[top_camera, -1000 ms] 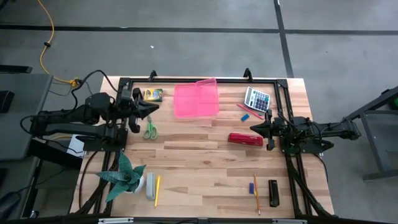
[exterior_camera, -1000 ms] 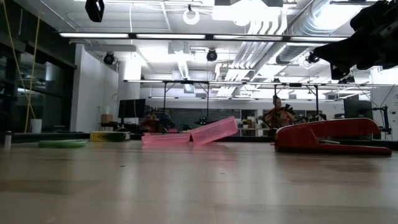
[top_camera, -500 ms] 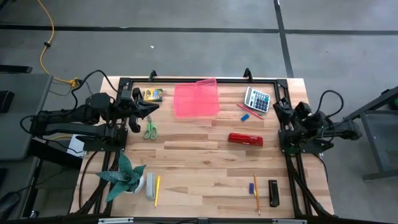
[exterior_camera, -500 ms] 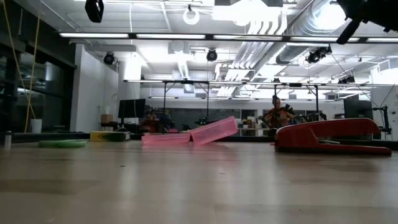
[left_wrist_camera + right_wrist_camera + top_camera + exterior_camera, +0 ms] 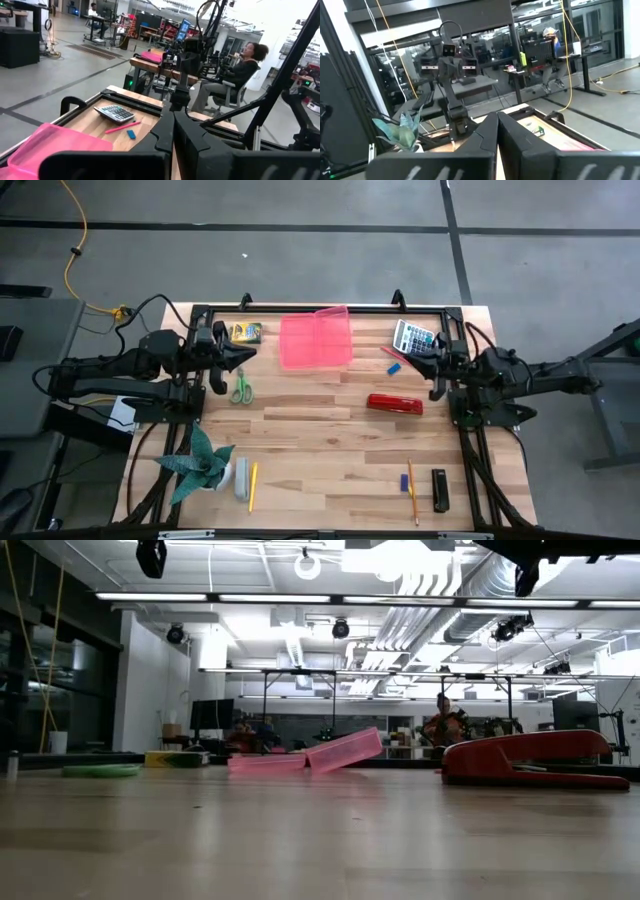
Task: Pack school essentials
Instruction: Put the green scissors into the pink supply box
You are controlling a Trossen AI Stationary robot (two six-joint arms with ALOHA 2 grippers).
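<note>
The open pink case (image 5: 316, 340) lies at the far middle of the table. The crayon box (image 5: 246, 332) and the green-handled scissors (image 5: 241, 387) lie at the far left. A calculator (image 5: 414, 338), red pen (image 5: 396, 358) and small blue piece (image 5: 393, 367) lie at the far right, with a red stapler (image 5: 394, 404) nearer. My left gripper (image 5: 240, 355) is shut and empty, above the table between crayon box and scissors. My right gripper (image 5: 424, 366) is shut and empty, raised just right of the blue piece. Both show shut in their wrist views (image 5: 173, 125) (image 5: 497, 122).
A green spiky plant (image 5: 200, 462) stands at the near left, with a white piece (image 5: 241, 478) and a yellow pencil (image 5: 252, 486) beside it. An orange pencil (image 5: 412, 492), a blue piece (image 5: 404, 481) and a black piece (image 5: 439, 490) lie near right. People sit beyond the table.
My right gripper has drawn back from beside the red stapler toward the table's right edge and risen. It has then swung out again, ending closer to the far edge, near the red pen and blue piece. It has stayed shut, and no object has moved.
</note>
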